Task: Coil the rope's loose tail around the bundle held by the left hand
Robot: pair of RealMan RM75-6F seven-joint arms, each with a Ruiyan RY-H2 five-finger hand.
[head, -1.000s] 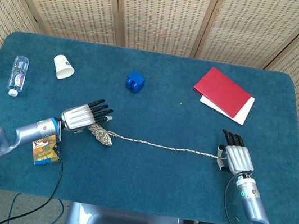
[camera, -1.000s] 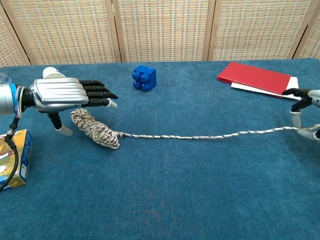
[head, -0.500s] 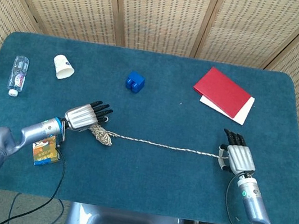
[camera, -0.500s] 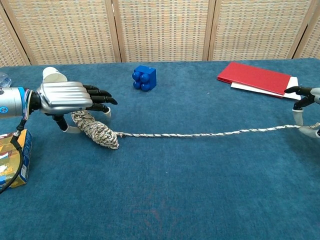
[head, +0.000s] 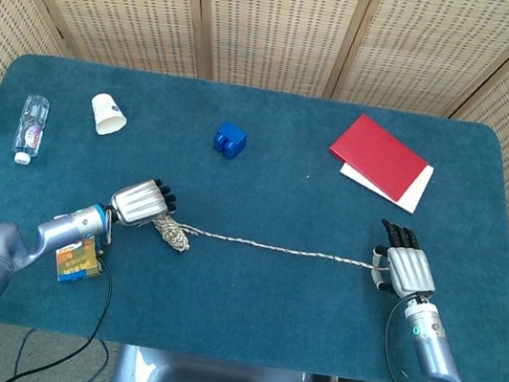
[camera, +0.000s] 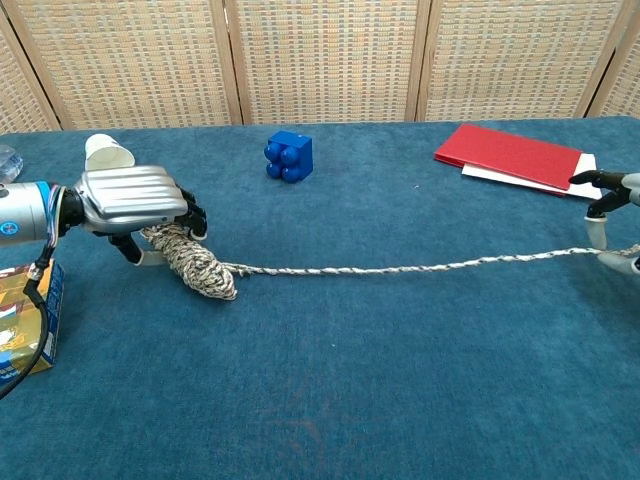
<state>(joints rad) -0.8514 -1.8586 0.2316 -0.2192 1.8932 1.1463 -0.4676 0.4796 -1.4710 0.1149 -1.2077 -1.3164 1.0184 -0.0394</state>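
Gripping the rope bundle (head: 171, 231) with our left hand (head: 139, 203), left of centre in the head view; fingers are curled down over the bundle's upper end (chest view shows it best, hand at (camera: 135, 198), bundle at (camera: 190, 262)). The bundle lies on the blue table (head: 246, 306), its lower end sticking out past the fingers.

From the bundle the loose tail (head: 274, 248) runs in a nearly straight line across the table toward the right of the frame, lying flat on the cloth, seen also in the chest view (camera: 400, 268). Its far end reaches our right hand (head: 403, 265) at lower right. That hand sits palm down with fingers extended toward the top of the frame; the rope meets it at the thumb side. We cannot tell whether it pinches the rope or only touches it (chest view crops the hand (camera: 615, 215) at the right edge).

Elsewhere on the table:
- blue block (head: 230, 139), upper centre
- paper cup (head: 109, 115) on its side, upper left
- water bottle (head: 31, 128), far left
- red book (head: 379, 157) over a white sheet (head: 413, 190), upper right
- small yellow box (head: 77, 258) just beside our left forearm
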